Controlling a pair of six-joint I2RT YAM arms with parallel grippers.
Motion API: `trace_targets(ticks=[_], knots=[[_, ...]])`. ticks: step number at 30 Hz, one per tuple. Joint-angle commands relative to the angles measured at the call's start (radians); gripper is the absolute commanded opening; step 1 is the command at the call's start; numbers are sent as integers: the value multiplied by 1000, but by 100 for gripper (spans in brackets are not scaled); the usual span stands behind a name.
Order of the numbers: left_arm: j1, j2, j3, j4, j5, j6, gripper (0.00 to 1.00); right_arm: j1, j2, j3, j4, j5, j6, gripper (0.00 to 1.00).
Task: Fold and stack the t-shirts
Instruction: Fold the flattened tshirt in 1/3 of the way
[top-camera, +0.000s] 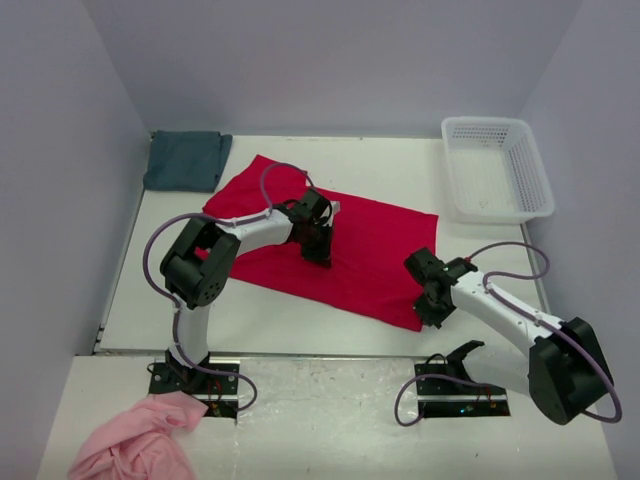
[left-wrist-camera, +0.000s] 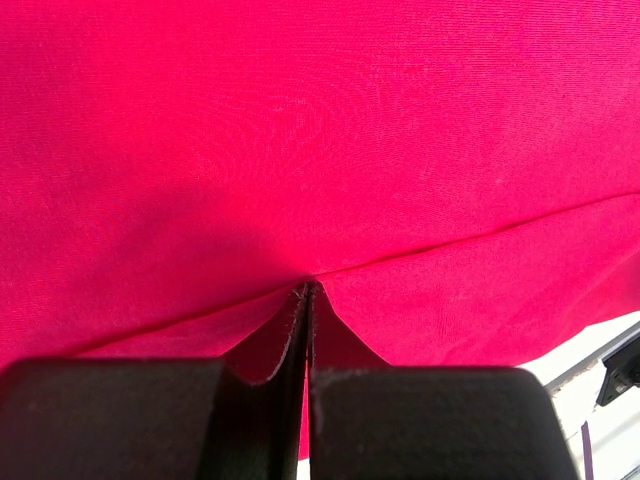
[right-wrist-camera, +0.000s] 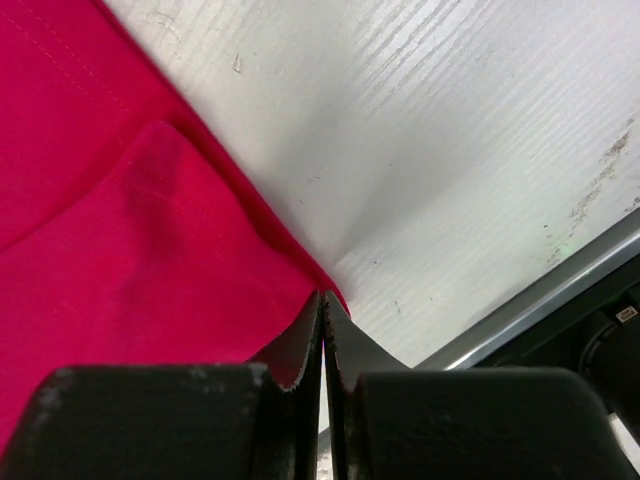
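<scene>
Top external view: left gripper (top-camera: 321, 258) pinches the red t-shirt (top-camera: 375, 245) mid-cloth; right gripper (top-camera: 428, 318) clamps its corner; teal t-shirt (top-camera: 186, 160) lies well beyond left gripper.

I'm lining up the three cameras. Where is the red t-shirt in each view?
Top external: red t-shirt spread mid-table, held by left claw and right claw.
Left wrist: fills nearly the whole frame, above the left claw.
Right wrist: left half, corner in the right claw.
Shared landmark: the white table.
</scene>
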Motion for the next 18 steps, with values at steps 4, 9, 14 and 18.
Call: trace_targets(ticks=[4,9,14,18], knots=[[-8,-4,-10,-6,-88,19,0,19,-46,101,6,108,-142,0],[-68,-83,38,-75,-200,15,2,29,-140,243,127,164,-439,3],[-86,-156,143,-143,-262,21,7,26,-40,418,237,91,-639,6],[-63,-144,289,-261,-378,56,12,22,191,601,171,72,-720,26]])
